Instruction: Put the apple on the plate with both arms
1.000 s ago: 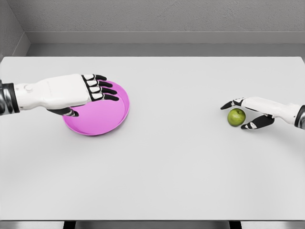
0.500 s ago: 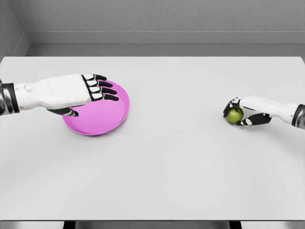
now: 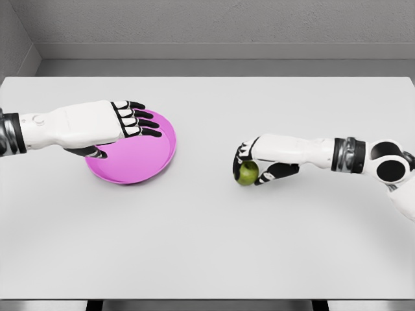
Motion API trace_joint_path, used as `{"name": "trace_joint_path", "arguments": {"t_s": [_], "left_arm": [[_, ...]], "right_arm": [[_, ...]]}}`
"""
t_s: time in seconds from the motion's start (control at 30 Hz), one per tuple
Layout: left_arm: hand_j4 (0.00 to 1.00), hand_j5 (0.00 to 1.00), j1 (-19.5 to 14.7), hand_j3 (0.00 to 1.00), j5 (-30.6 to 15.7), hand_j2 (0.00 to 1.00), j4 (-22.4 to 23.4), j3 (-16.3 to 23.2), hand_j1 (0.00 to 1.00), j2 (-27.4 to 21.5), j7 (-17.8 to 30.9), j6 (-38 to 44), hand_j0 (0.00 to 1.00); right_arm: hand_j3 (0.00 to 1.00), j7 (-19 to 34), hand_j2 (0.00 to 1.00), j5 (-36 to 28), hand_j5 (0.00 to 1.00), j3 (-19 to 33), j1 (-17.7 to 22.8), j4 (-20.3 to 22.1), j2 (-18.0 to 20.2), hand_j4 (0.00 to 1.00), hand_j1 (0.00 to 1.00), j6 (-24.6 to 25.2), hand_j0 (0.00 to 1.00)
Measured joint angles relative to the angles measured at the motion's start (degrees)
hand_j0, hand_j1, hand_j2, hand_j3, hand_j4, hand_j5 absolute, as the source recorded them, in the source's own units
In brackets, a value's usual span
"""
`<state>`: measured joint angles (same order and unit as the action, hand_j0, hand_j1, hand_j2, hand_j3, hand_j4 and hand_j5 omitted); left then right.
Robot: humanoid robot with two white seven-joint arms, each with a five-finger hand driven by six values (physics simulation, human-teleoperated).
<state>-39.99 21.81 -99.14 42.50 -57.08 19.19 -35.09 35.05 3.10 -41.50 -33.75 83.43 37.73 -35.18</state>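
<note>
Green, and partly covered by fingers: the apple (image 3: 247,173) sits in the right hand (image 3: 254,165), whose dark-tipped fingers curl tight over its top and far side while the thumb closes under it, with most of the fruit still showing. It sits near the middle of the table (image 3: 207,246), a little toward the right edge, and whether it touches the tabletop or hangs just clear of it is hard to tell. The right arm reaches in from the table's right edge, its elbow joint visible inside the frame.

Over on the left side, the magenta plate (image 3: 152,162) lies flat on the table, well apart from the apple. The left hand (image 3: 120,126) covers the plate's back-left part (a good third of the rim is hidden under palm and wrist), fingers stretched out flat and together over the plate, thumb tucked down at the left rim. Whether the thumb actually pinches the rim cannot be made out. No lettering or markings are readable on either arm, the plate or the table.
</note>
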Motion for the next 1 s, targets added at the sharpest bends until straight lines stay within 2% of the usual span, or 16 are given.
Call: {"name": "trace_joint_path", "arguments": {"t_s": [0.23,0.27,0.3,0.57,0.6,0.7,0.77,0.83,0.93,1.0], "left_arm": [[1.00,1.00,0.00,1.00,0.00,1.00,0.00,0.00,1.00,0.00,0.00,0.00,1.00],[1.00,1.00,0.00,1.00,0.00,1.00,0.00,0.00,1.00,0.00,0.00,0.00,1.00],[1.00,1.00,0.00,1.00,0.01,1.00,0.00,0.00,1.00,0.00,0.00,0.00,1.00],[1.00,1.00,-0.09,1.00,0.03,1.00,-0.02,-0.01,1.00,-0.01,0.16,0.00,1.00],[1.00,1.00,0.00,1.00,0.05,1.00,-0.04,-0.01,1.00,0.00,0.52,0.00,1.00],[1.00,1.00,-1.41,1.00,-0.09,1.00,-0.08,0.49,1.00,1.51,1.68,-0.01,1.00],[1.00,1.00,-7.83,1.00,-2.16,1.00,0.10,3.32,1.00,3.68,1.89,0.05,1.00],[1.00,1.00,-13.27,1.00,-4.73,1.00,0.18,8.45,1.00,6.19,2.01,0.06,1.00],[1.00,1.00,-13.89,1.00,-5.04,1.00,0.40,13.19,1.00,9.70,2.24,0.01,1.00],[1.00,1.00,-14.33,1.00,-3.01,1.00,0.72,15.23,1.00,12.77,2.39,0.00,1.00]], "right_arm": [[0.45,0.01,0.45,1.17,0.45,-2.87,0.09,1.23,-1.65,0.45,0.45,-0.01,0.45],[0.63,0.00,0.63,1.21,0.63,-2.92,0.09,1.31,-1.67,0.63,0.63,-0.01,0.63],[1.00,0.00,1.00,1.21,1.00,-2.83,0.00,1.32,-1.69,1.00,1.00,0.00,1.00],[1.00,-0.02,1.00,1.04,1.00,-0.45,0.79,0.64,-1.28,1.00,1.00,-0.01,1.00],[1.00,-0.01,1.00,0.86,1.00,1.52,1.67,-0.03,-1.20,1.00,1.00,-0.03,1.00],[1.00,-0.02,1.00,-0.75,1.00,12.77,4.30,-4.02,0.47,1.00,1.00,-0.03,1.00],[1.00,-0.03,1.00,-2.40,1.00,19.46,4.66,-6.18,2.38,1.00,1.00,0.02,1.00],[1.00,-0.04,1.00,-3.35,1.00,23.68,3.78,-7.68,3.33,1.00,1.00,0.07,1.00],[1.00,-0.03,1.00,-3.78,1.00,26.47,3.95,-9.26,4.06,1.00,1.00,0.06,1.00],[1.00,-0.03,1.00,-3.78,1.00,27.00,3.87,-9.55,4.15,1.00,1.00,0.05,1.00]]}}
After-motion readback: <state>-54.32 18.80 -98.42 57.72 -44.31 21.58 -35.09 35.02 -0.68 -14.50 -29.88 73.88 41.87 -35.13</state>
